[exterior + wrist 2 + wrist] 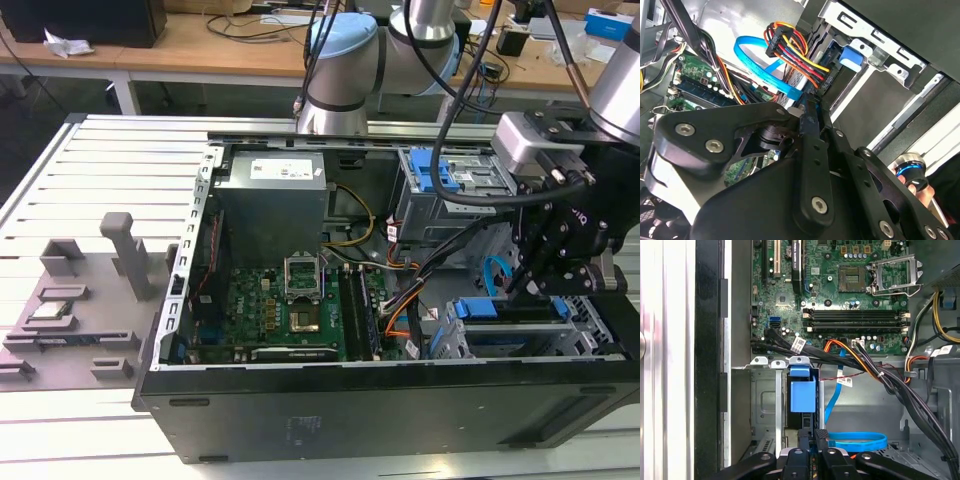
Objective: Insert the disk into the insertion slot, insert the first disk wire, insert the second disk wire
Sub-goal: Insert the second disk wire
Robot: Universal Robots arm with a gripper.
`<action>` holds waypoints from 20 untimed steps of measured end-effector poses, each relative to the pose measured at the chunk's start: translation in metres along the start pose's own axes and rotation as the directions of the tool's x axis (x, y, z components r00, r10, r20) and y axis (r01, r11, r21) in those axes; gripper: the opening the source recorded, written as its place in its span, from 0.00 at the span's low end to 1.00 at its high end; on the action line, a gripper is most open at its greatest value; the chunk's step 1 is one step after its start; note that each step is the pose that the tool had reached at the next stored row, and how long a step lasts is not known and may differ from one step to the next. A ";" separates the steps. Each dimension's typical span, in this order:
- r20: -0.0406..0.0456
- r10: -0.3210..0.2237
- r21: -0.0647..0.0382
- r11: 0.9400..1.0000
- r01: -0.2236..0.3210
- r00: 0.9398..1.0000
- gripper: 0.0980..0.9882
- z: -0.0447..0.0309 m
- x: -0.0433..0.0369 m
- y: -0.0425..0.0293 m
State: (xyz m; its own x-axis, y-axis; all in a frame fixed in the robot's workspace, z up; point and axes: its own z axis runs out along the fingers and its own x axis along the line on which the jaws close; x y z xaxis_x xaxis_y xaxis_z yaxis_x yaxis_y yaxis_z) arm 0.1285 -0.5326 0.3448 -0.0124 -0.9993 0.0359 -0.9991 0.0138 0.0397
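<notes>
One gripper (520, 285) hovers just beside the seated disk (478, 309).

The disk (520, 335) sits inside the slot (590, 330), a silver metal cage at the open case's corner on the exterior view's right. Its blue carrier handle (802, 395) faces the motherboard.

My arm (345, 60) reaches over from twelve o'clock, wrist bent down, end effector (528, 285) fingers pressed together, pointing down.
</notes>
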 end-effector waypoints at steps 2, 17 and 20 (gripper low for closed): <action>0.000 0.000 0.000 1.000 0.000 1.000 0.07 -0.0001 0.0001 0.0000; 0.011 -0.019 0.001 1.000 0.019 1.000 0.07 -0.0028 0.0014 0.0001; 0.014 -0.020 0.001 1.000 0.020 1.000 0.07 0.0006 0.0013 -0.0009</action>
State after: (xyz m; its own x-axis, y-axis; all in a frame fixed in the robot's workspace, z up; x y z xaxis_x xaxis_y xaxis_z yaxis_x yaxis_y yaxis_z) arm 0.1294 -0.5339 0.3442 0.0067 -0.9998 0.0213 -0.9992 -0.0058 0.0397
